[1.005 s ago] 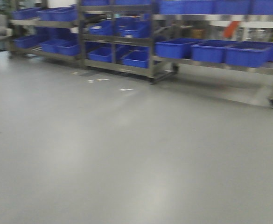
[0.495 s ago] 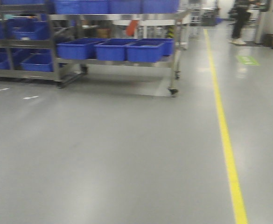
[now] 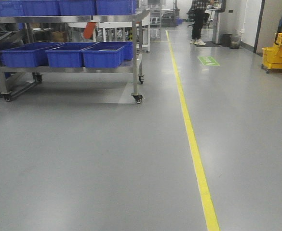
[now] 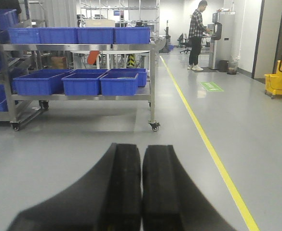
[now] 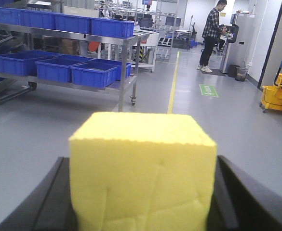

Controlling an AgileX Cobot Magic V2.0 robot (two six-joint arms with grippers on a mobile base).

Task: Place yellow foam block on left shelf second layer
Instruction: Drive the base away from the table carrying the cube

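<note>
Foam cargo: the yellow foam block (image 5: pixel 143 173) is pinched between the fingers of the right pincer (image 5: pixel 141 204). It is carried well short of the steel rack (image 3: pixel 63 70) and is not on any shelf.
Idle arm: the left pincer (image 4: pixel 141 187) has its pads pressed together with nothing between them, and is held low, facing the rack.
Change noted: a second ago shelving filled the front view across its whole width. Half a second ago this whole rack was in view, upper left to centre, with part of the next unit to its left. Now the rack stands at the far upper left, and the yellow floor line (image 3: pixel 191 134) runs past its right end. We read this as the base swinging to its right.
Meaning for task: we judge the work to be in transit, with placement not begun. The shelf wanted may lie left of the rack, outside the present front view. We cannot tell which unit is the target.
Around the rack: blue bins (image 3: pixel 102 55) crowd its lower layer and more line its top. A person (image 3: pixel 199 21) stands beyond it, and a yellow mop bucket (image 3: pixel 277 57) is far to its right.
Obstructions: nothing stands on the floor (image 3: pixel 83 159) between us and the rack. The bins leave little free surface on this rack.
</note>
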